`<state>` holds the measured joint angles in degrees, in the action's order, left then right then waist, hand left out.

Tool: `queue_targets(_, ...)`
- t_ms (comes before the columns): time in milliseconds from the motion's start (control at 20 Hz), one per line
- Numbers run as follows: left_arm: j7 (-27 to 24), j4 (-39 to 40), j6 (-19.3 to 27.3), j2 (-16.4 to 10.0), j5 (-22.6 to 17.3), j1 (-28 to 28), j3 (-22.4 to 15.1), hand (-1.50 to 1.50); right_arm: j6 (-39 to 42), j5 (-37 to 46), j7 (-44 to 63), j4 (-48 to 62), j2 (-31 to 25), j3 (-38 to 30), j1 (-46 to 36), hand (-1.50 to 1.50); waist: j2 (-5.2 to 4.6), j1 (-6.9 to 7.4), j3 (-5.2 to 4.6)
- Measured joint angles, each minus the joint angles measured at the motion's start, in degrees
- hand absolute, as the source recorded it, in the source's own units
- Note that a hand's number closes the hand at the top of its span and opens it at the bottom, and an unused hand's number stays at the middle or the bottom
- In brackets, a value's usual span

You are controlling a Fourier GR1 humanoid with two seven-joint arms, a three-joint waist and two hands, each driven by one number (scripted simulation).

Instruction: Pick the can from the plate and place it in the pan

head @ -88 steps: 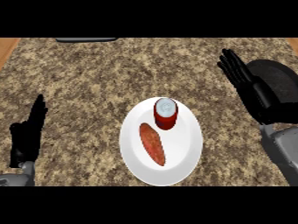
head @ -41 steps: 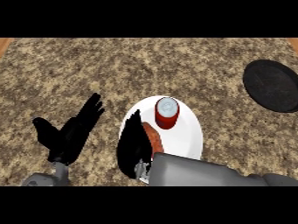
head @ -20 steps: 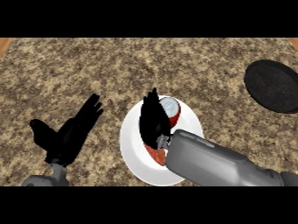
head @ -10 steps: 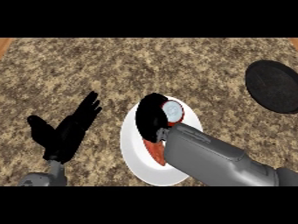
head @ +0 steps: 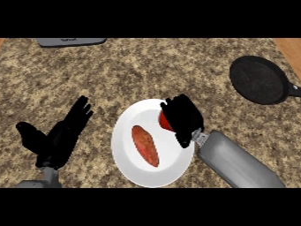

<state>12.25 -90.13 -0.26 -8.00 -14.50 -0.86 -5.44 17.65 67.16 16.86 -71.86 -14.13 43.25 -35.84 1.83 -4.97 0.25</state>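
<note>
Can (head: 165, 122) on the plate, mostly buried under the right hand

Right forearm (head: 236, 162) comes in from the lower right on a slant, and the right hand (head: 184, 115) sits over the upper right part of the white plate (head: 128, 132), fingers curled down round the can. All you get of the can is a red sliver peeking out at the hand's left side, so honestly can't tell which way it points or how its long axis runs. An orangey-brown sausage-looking thing (head: 145, 145) lies lengthwise on the plate just left of the hand. The black pan (head: 257, 79) is well off to the upper right on the speckled counter (head: 146, 75). Left hand (head: 58, 137) rests at the lower left, fingers straight and spread, touching nothing.
</note>
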Motion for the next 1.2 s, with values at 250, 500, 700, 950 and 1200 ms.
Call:
queue_targets(250,-0.2,-0.2,0.0,-0.1,-0.4,0.9,0.7,0.0,-10.0,-5.6,1.2,-12.4,-5.1,-7.9,12.8,1.5,-0.22,-1.17,-0.06)
queue_targets(500,-0.1,-0.5,-0.2,-0.4,-0.2,1.2,0.7,0.0,-18.1,-11.7,0.0,-27.6,-9.3,-15.0,23.7,1.5,-0.55,-0.9,-0.11)
queue_targets(700,-0.3,-0.9,-1.0,-0.5,-0.5,1.6,0.4,0.0,-21.8,-21.0,-2.3,-37.9,-10.8,-21.5,32.2,1.5,-0.9,0.03,-0.12)
queue_targets(950,0.5,-1.0,-1.2,0.0,0.2,0.1,-0.8,0.0,-22.3,-35.2,-6.4,-43.3,-12.2,-31.7,38.9,1.5,-1.45,2.33,-0.15)
queue_targets(1200,-0.1,1.1,-2.0,1.1,0.8,-1.9,-1.2,0.0,-21.4,-43.7,-13.6,-37.3,-12.8,-41.1,40.1,1.5,-1.74,3.97,-0.2)
